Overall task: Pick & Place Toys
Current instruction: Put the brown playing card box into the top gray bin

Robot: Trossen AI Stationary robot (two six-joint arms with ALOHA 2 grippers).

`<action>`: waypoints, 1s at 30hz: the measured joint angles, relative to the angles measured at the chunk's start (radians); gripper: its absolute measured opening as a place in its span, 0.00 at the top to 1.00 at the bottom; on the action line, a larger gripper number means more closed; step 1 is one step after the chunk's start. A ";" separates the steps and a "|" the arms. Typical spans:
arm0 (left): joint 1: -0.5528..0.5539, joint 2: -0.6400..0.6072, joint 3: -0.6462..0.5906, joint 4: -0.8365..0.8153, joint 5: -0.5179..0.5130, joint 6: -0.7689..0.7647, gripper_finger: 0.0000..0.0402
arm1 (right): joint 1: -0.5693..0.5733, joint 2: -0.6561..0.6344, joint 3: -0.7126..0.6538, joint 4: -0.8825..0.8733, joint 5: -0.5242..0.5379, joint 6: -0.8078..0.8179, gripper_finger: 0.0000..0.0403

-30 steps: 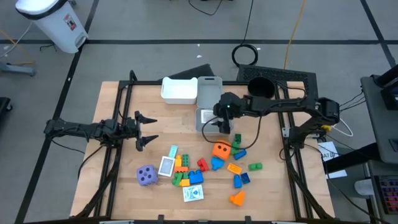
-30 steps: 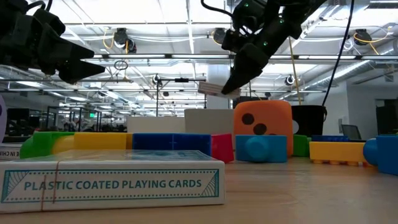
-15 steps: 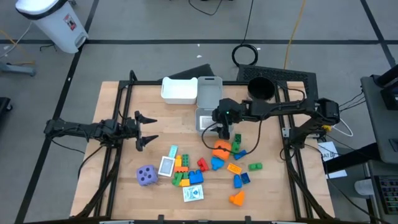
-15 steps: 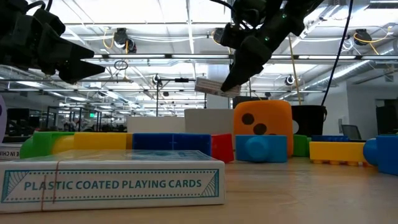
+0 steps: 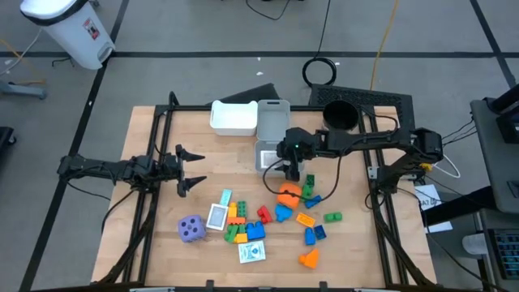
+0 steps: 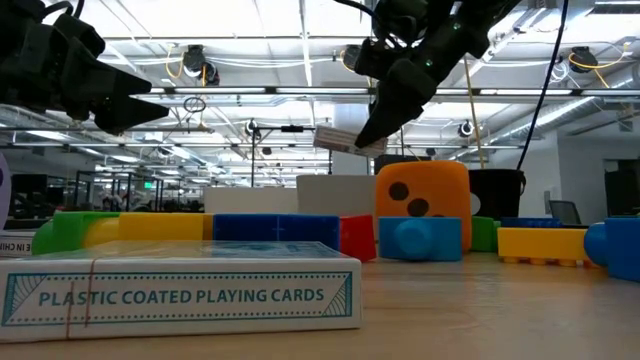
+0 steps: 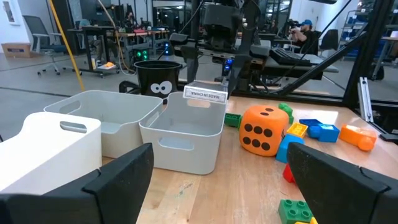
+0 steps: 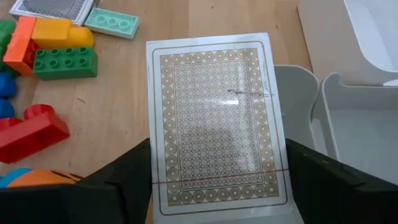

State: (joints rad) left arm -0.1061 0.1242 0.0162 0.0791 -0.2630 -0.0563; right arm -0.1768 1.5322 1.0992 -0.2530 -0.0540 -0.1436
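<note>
My right gripper (image 5: pixel 290 170) is shut on a white pack of playing cards with a patterned back (image 8: pixel 217 118). It holds the pack in the air by the near edge of the small grey bin (image 5: pixel 268 154), and the pack also shows in the low view (image 6: pixel 340 138). My left gripper (image 5: pixel 190 170) is open and empty at the table's left. The orange die (image 5: pixel 289 195), coloured blocks (image 5: pixel 241 219), the purple die (image 5: pixel 191 229) and two more card packs (image 5: pixel 252 252) (image 5: pixel 217 216) lie on the table. My right gripper pinches the pack by its two long edges (image 8: pixel 155 186) between its two fingers, near one short end. The fingers slant down from above and from the table's right, and only their free ends are on the pack (image 6: pixel 362 140). The pack is lifted clear, nearly flat, slightly tilted.
A white bin (image 5: pixel 233 118) and a taller grey bin (image 5: pixel 274 118) stand at the far middle. A black cup (image 5: pixel 340 115) stands at the far right. Loose blocks (image 5: pixel 312 234) and an orange piece (image 5: pixel 309 259) lie toward the near right.
My right gripper has moved a little toward the table's near edge with the card pack still in its fingers, and is moving now. The pack stays lifted and nearly flat.
</note>
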 joint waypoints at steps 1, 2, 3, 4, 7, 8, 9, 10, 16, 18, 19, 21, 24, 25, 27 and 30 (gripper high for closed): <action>0.000 0.000 0.000 0.000 0.000 0.000 0.07 | 0.000 0.000 0.000 0.019 0.000 0.000 0.32; 0.000 0.000 0.000 0.000 0.000 0.000 0.07 | -0.001 0.000 0.000 0.049 0.000 0.003 0.32; 0.000 0.000 0.000 0.000 0.000 0.000 0.07 | -0.008 0.000 0.006 0.073 -0.001 0.009 0.32; 0.000 0.000 0.000 0.000 0.000 0.000 0.07 | -0.015 0.000 0.022 0.079 -0.003 0.015 0.32; 0.000 0.000 0.000 0.000 0.000 0.000 0.07 | -0.049 0.000 0.090 0.086 0.000 0.020 0.32; 0.000 0.000 0.000 0.000 0.000 0.000 0.07 | -0.062 0.003 0.114 0.087 0.001 0.014 0.31; 0.000 0.000 0.000 0.000 0.000 0.000 0.07 | -0.077 0.012 0.140 0.087 0.001 0.008 0.32; 0.000 0.000 0.000 0.000 0.000 0.000 0.07 | -0.094 0.023 0.165 0.090 0.001 0.008 0.32; 0.000 0.000 0.000 0.000 0.000 0.000 0.07 | -0.228 0.110 0.243 0.091 -0.001 0.044 0.32; 0.000 0.000 0.000 0.000 0.000 0.000 0.07 | -0.278 0.156 0.255 0.066 -0.003 0.039 0.32; 0.000 0.000 0.000 0.000 0.000 0.000 0.07 | -0.302 0.181 0.264 0.062 -0.015 0.046 0.32; 0.000 0.000 0.000 0.000 0.000 0.000 0.07 | -0.346 0.229 0.273 0.049 -0.055 0.070 0.32; 0.000 0.000 0.000 0.000 0.000 0.000 0.07 | -0.392 0.281 0.277 0.054 -0.032 0.142 0.32; 0.000 0.000 0.000 0.000 0.000 0.000 0.07 | -0.400 0.296 0.277 0.054 -0.012 0.162 0.32; 0.000 0.000 0.000 0.000 0.000 0.000 0.07 | -0.407 0.319 0.278 0.047 0.024 0.186 0.31; 0.000 0.000 0.000 0.000 0.000 0.000 0.07 | -0.397 0.340 0.278 0.039 0.069 0.203 0.32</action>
State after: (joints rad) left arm -0.1059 0.1242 0.0162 0.0788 -0.2631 -0.0563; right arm -0.5735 1.8721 1.3769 -0.2136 0.0148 0.0589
